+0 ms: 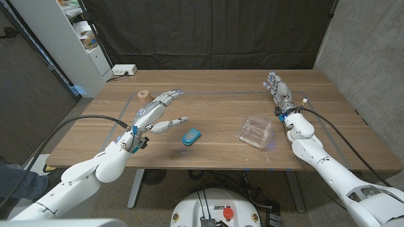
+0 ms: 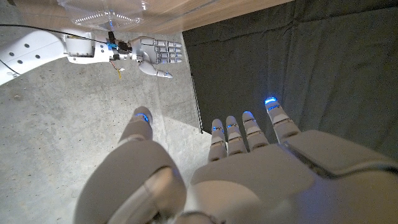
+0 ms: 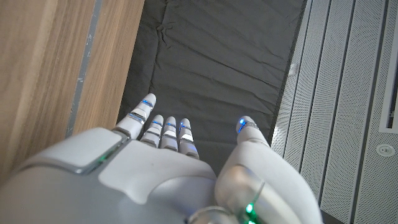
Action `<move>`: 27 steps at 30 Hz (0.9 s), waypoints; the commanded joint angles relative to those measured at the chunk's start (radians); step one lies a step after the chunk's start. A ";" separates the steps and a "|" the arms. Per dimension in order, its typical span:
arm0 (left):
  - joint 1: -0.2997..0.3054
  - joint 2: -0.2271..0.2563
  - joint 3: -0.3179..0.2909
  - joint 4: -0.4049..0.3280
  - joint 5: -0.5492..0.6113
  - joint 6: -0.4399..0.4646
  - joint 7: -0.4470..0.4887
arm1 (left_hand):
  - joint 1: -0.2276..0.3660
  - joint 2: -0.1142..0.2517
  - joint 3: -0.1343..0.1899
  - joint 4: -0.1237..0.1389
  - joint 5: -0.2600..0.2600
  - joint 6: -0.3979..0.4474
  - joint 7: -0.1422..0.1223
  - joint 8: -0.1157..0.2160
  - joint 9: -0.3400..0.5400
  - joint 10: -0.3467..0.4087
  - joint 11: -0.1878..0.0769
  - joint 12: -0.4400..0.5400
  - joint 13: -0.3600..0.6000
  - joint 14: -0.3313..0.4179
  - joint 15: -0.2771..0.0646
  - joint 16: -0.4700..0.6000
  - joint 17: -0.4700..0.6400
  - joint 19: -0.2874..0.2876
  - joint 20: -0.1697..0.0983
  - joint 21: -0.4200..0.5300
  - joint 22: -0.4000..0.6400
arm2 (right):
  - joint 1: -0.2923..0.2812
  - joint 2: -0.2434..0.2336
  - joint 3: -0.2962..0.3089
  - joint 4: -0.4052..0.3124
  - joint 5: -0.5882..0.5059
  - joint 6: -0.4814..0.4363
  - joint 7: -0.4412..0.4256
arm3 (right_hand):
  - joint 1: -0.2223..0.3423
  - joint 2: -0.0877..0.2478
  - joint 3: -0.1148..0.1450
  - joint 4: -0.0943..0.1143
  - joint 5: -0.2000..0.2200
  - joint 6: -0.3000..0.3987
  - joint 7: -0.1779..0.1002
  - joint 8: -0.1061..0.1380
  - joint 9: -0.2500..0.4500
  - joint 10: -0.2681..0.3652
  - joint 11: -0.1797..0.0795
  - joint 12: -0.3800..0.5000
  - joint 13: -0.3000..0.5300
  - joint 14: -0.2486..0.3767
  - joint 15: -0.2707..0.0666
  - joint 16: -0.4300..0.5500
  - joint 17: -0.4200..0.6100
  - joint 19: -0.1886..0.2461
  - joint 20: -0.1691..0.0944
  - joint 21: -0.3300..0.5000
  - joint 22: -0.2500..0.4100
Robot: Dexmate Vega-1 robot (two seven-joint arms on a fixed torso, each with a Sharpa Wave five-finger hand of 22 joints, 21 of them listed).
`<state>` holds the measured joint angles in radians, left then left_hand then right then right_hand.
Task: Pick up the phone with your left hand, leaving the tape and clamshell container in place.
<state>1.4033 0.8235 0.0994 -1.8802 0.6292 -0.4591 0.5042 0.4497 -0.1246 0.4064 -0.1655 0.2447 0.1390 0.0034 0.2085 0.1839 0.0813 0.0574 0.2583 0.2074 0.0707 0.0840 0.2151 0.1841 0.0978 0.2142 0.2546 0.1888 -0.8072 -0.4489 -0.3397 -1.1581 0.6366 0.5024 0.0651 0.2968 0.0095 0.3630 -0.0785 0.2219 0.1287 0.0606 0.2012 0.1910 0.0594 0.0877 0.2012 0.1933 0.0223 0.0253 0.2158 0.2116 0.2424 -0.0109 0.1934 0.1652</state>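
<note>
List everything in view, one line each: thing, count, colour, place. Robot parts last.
phone: one, blue, on the table near the front edge, just right of the left hand's fingers.
clamshell container: one, clear, on the table right of the phone.
tape: one roll, tan, far left of the table.
table: one, wooden.
power strip: one, white, on the table's far left corner.
left hand: white, open, over the table between tape and phone.
right hand: white, open, at the far right.
</note>
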 commanded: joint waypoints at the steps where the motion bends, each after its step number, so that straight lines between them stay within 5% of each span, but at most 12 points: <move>1: 0.029 0.057 0.006 -0.063 -0.006 0.093 -0.037 | 0.020 -0.006 -0.003 -0.001 0.009 -0.016 -0.001 -0.005 0.006 -0.009 0.003 -0.006 0.004 0.005 0.009 0.002 0.002 0.022 0.001 0.009 0.003 | 0.005 0.001 -0.003 -0.003 -0.002 -0.007 -0.002 | -0.002 0.011 -0.007 -0.001 -0.003 0.008 -0.007 0.001 0.002 0.008 0.005 0.005 0.001 0.018 0.001 0.009 0.005 0.021 0.000 0.006 0.005; 12: 0.023 0.086 0.024 -0.086 -0.044 0.127 -0.081 | 0.065 -0.006 -0.006 0.000 0.012 -0.012 -0.002 -0.002 0.006 0.004 0.008 -0.003 0.008 0.047 0.012 0.009 0.003 0.116 0.000 0.036 0.007 | 0.005 0.001 0.003 -0.001 0.005 -0.001 0.002 | -0.001 0.012 -0.011 -0.004 -0.005 0.007 -0.008 0.000 0.002 0.016 0.004 0.007 0.001 0.031 -0.001 0.014 0.005 0.041 -0.005 0.012 0.005; 27: 0.053 0.116 0.044 -0.155 0.068 0.274 -0.070 | 0.138 0.013 0.004 -0.001 0.003 0.034 -0.015 0.011 0.007 0.035 -0.027 0.006 0.012 0.096 0.006 0.013 0.004 0.216 0.003 0.058 0.005 | 0.008 0.004 0.005 0.010 0.008 0.004 0.006 | 0.000 0.014 -0.014 -0.007 -0.007 0.011 -0.010 0.001 0.002 0.024 0.004 0.008 0.001 0.043 -0.001 0.018 0.007 0.064 -0.006 0.017 0.006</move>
<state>1.4380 0.9188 0.1290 -1.9952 0.6377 -0.2738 0.4237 0.5708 -0.1170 0.4046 -0.1637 0.2525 0.1684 -0.0072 0.2157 0.1887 0.1138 0.0356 0.2591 0.2168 0.1547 0.0859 0.2226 0.1839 0.2976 0.2154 0.3039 0.1905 -0.8029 -0.4476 -0.3370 -1.1588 0.6398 0.5007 0.0651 0.2941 0.0231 0.3505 -0.0826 0.2181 0.1341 0.0552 0.2012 0.1910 0.0773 0.0914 0.2012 0.1931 0.0558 0.0231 0.2313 0.2165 0.2959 -0.0178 0.2072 0.1651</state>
